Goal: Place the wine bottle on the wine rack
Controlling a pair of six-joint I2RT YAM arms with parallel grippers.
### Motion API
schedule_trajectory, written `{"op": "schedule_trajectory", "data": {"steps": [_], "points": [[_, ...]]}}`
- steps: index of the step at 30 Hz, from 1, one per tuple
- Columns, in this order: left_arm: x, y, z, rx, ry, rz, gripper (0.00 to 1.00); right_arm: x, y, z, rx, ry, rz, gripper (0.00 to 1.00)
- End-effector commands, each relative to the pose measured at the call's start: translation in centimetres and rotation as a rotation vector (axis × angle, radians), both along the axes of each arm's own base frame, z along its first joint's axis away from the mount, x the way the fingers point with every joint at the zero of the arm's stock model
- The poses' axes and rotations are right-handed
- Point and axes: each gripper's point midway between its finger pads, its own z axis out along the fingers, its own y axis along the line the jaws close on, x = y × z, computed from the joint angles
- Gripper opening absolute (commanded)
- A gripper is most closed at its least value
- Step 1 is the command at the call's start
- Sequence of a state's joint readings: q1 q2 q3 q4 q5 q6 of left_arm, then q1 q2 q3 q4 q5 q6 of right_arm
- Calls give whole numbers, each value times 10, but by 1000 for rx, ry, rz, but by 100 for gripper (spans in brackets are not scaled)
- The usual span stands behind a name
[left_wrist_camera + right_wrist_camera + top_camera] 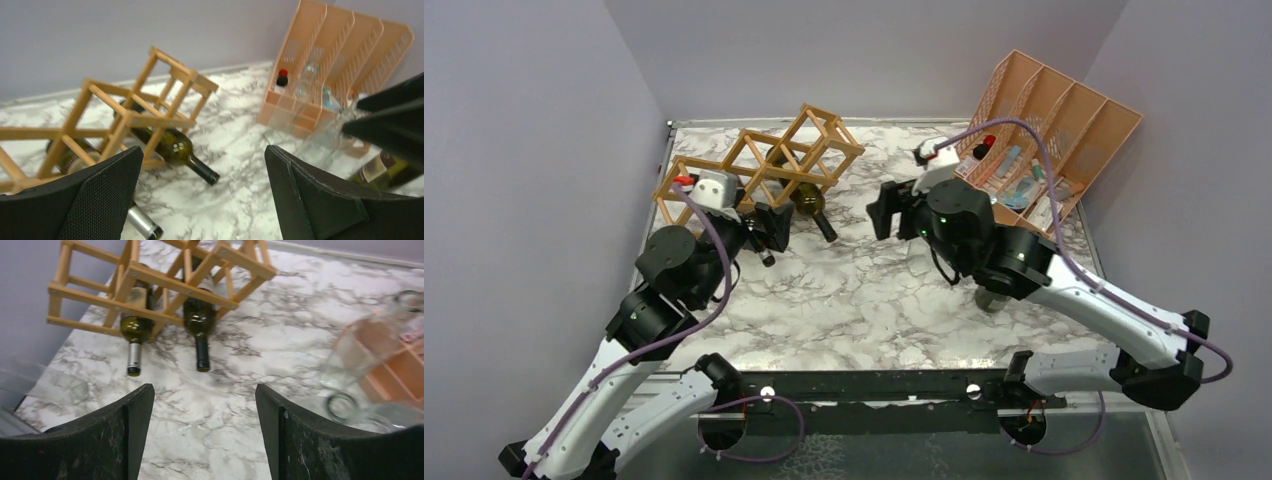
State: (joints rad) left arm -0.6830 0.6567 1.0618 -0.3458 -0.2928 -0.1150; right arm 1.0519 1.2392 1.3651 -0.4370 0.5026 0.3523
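Arm bases [722, 372] at near edge, both arms stretched toward wine rack [764, 160]; left end effector [769, 228] spread beside it, right end effector [884, 210] spread over counter [874, 290]. Left wrist: wine bottle [172, 145] lies in a bottom cell, neck out. Right wrist: nothing between jaws; next looks to be reaching for the clear glass bottle

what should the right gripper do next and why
Probably swing the right gripper, which is open and empty, toward the clear glass bottle to its right. Two dark green glass bottles already lie in the light wooden lattice rack, so that loose bottle looks like the next one to pick up.
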Motion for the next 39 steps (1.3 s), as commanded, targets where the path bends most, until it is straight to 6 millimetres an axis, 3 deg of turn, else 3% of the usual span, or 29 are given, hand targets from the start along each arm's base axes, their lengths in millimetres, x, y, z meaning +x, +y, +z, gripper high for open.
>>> {"op": "schedule_trajectory", "data": {"steps": [1, 7, 11, 17, 22, 27, 33, 39], "points": [[-2, -29, -43, -37, 114, -113, 99, 0, -77, -7, -199, -51, -205, 79], [10, -51, -72, -25, 159, -160, 99, 8, -116, -7, -288, -79, -348, 86], [16, -64, -83, 6, 175, -198, 99, 29, -115, -21, -234, -19, -344, 87], [28, -74, -98, 34, 167, -205, 99, 53, -101, -65, -230, 76, -311, 86], [36, -74, -102, 36, 147, -183, 99, 59, -104, -93, -238, 133, -327, 71], [38, -76, -106, 29, 126, -187, 99, 63, -107, -108, -231, 122, -318, 56], [45, -74, -106, -3, 106, -150, 99, 73, -113, -100, -250, 66, -345, 51], [42, -85, -106, -42, 85, -206, 99, 77, -112, -89, -258, 7, -320, 41]]}}
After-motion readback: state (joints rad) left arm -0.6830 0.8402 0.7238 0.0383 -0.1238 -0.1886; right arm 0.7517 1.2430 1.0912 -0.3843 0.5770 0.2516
